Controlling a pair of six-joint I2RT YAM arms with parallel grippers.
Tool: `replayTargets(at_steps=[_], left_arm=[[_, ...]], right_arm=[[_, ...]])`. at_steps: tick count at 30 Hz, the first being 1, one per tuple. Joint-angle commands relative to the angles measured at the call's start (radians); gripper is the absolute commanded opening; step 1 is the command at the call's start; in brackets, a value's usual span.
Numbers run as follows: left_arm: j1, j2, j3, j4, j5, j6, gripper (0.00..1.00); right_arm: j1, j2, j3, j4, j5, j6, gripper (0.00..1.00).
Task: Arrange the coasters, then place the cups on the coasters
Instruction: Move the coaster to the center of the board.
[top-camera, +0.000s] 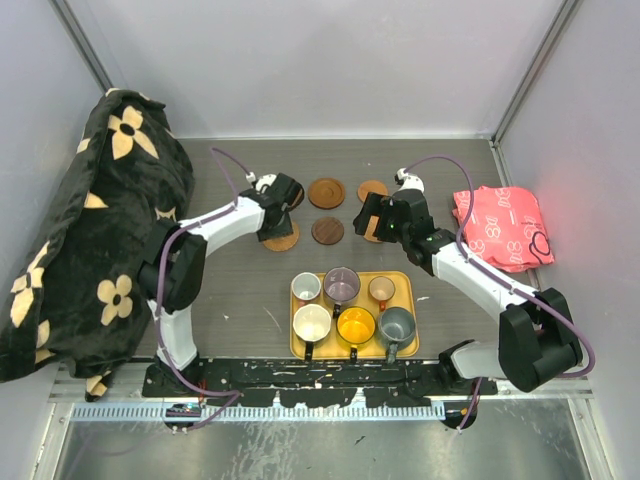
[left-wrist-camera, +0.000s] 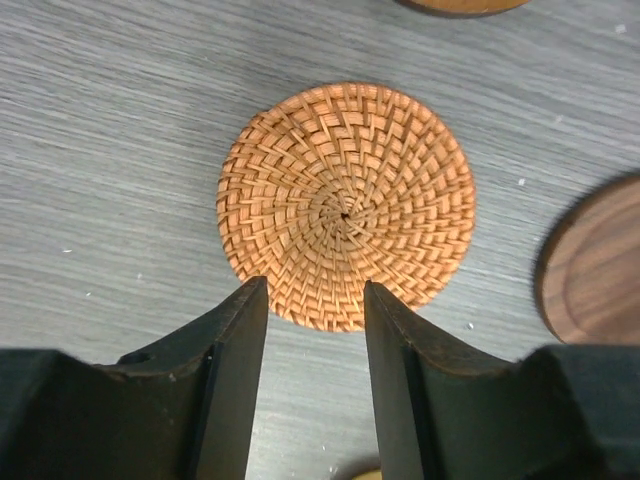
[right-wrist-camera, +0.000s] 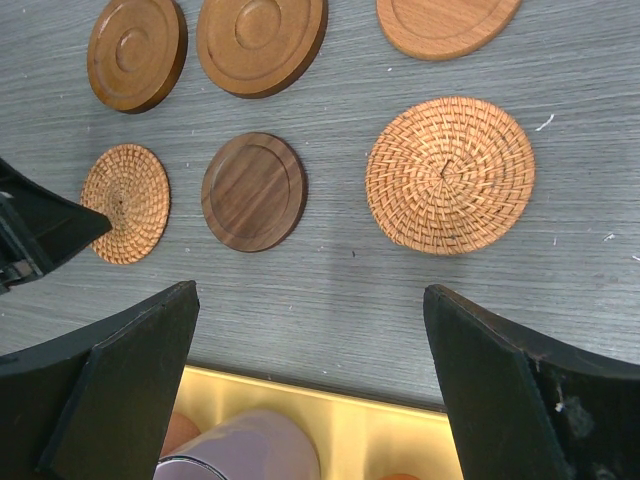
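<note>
Six coasters (right-wrist-camera: 254, 191) lie flat on the grey table (top-camera: 240, 290) in two rows of three, just past the yellow tray (top-camera: 413, 310). The far row has two brown ringed coasters (right-wrist-camera: 262, 42) and one light orange coaster (right-wrist-camera: 445, 22). The near row has a small woven coaster (left-wrist-camera: 345, 205), a dark brown coaster (top-camera: 327, 231) in the middle and a big woven coaster (right-wrist-camera: 450, 175). None of them touch. The left pincer (left-wrist-camera: 310, 300) hangs over the near edge of the small woven coaster. Its two black fingers (left-wrist-camera: 235, 360) are a little way apart and pinch nothing; the edge of the coaster and the table show in the gap. The right pincer (right-wrist-camera: 310, 320) is spread very wide and is empty. It hangs over the table by the big woven coaster. All six cups (top-camera: 341, 285) stand mouth up on the tray in two rows. At the back are a white cup (top-camera: 305, 288), a purple-grey cup and a small brown cup (top-camera: 381, 290). In front are a cream cup (top-camera: 312, 323), an orange-yellow cup (top-camera: 356, 325) and a grey-green cup (top-camera: 396, 324). A black blanket with pale flowers (top-camera: 90, 230) lies at the left and a red cloth (top-camera: 500, 228) at the right.
</note>
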Motion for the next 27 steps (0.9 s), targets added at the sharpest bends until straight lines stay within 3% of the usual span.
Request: replayTargets(at_steps=[1, 9, 13, 19, 27], left_arm=[[-0.01, -0.137, 0.04, 0.001, -0.037, 0.032, 0.46], [-0.017, -0.276, 0.002, 0.021, -0.061, 0.06, 0.54], [-0.015, -0.359, -0.067, 0.063, -0.081, 0.064, 0.65], [-0.014, -0.462, -0.162, 0.157, -0.102, 0.088, 0.72], [-0.015, -0.481, -0.182, 0.221, -0.076, 0.15, 0.83]], right_arm=[[-0.004, -0.022, 0.0, 0.054, 0.004, 0.001, 0.99], [-0.004, -0.031, -0.001, 0.054, 0.008, -0.004, 0.99], [-0.004, -0.035, 0.004, 0.049, 0.007, -0.009, 0.99], [-0.004, -0.041, 0.001, 0.047, 0.011, -0.013, 0.99], [-0.003, -0.062, 0.006, 0.039, 0.033, -0.027, 1.0]])
